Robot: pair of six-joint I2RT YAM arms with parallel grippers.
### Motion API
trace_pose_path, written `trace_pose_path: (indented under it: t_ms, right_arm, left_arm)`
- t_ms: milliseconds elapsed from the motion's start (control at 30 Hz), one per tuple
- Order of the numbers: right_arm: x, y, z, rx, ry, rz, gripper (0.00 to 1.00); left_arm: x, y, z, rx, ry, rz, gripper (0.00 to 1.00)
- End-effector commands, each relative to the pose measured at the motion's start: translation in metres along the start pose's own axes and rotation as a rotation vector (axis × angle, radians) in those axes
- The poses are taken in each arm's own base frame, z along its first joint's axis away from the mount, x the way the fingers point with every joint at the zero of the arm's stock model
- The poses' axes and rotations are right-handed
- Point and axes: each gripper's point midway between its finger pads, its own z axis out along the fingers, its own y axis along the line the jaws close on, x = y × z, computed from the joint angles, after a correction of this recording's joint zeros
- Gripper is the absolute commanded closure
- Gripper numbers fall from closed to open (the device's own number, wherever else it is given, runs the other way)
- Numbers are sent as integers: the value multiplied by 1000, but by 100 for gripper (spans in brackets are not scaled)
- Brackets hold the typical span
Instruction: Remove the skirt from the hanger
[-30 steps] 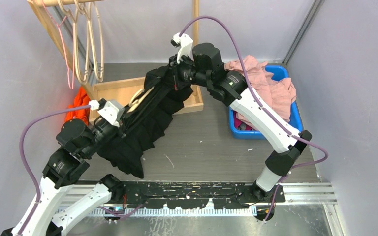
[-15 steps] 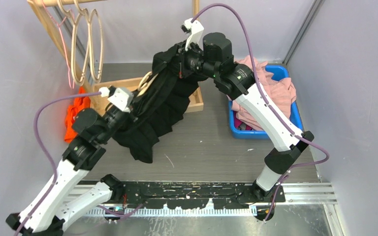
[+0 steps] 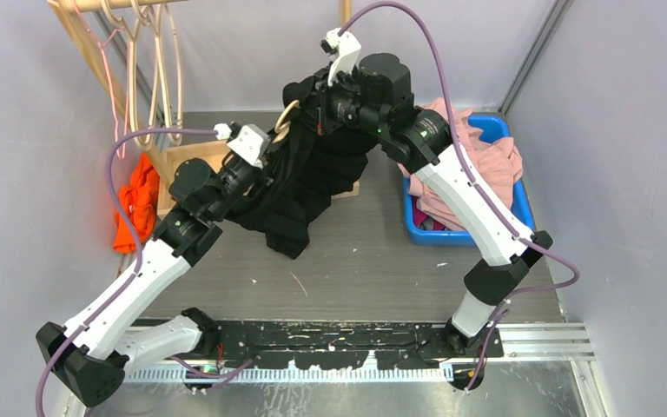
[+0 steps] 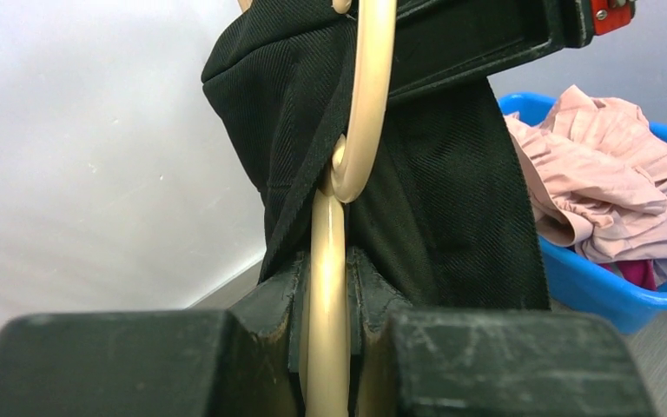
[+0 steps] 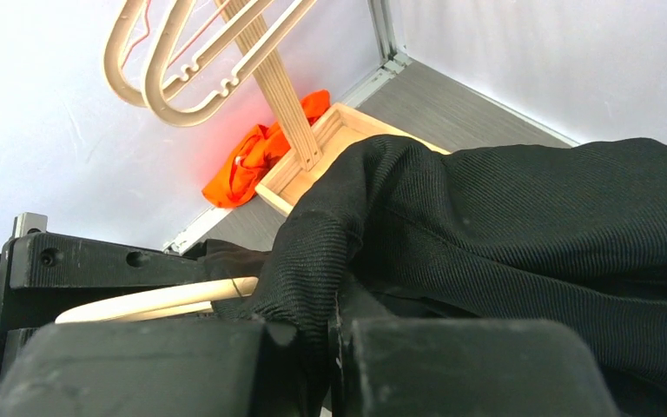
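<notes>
Holds one black skirt (image 3: pixel 308 187) on one cream hanger (image 4: pixel 352 148) aloft, high above the wooden tray (image 3: pixel 193 156). Pinches hanger bar with left gripper (image 4: pixel 326 326), clamps skirt fabric with right gripper (image 5: pixel 332 326). Shows one blue bin (image 3: pixel 522 210) right of tray, one orange cloth (image 3: pixel 135 204) left of it

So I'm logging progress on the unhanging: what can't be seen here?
Top external: most of the hanger, covered by the skirt.
Left wrist: the hanger's top, cut off by the upper edge; its far side, behind the skirt.
Right wrist: how the skirt attaches, buried under its folds.
</notes>
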Motion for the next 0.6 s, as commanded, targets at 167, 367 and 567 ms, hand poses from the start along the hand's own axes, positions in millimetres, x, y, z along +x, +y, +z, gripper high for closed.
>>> trace_pose_path:
  t_ms: [167,367,567]
  right_arm:
    - [-34,-28,-3,182,-76,-131,93]
    - [-49,-47,-13,280,-113,-187,92]
    - [-47,-61,-9,322,-106,-201,92]
  left_arm:
    - [-102,-3,-44,38,-337,25,100]
    - [-109,-6,-84,45,-353,0,100]
    - [-109,-4,-108,33,-333,10,100]
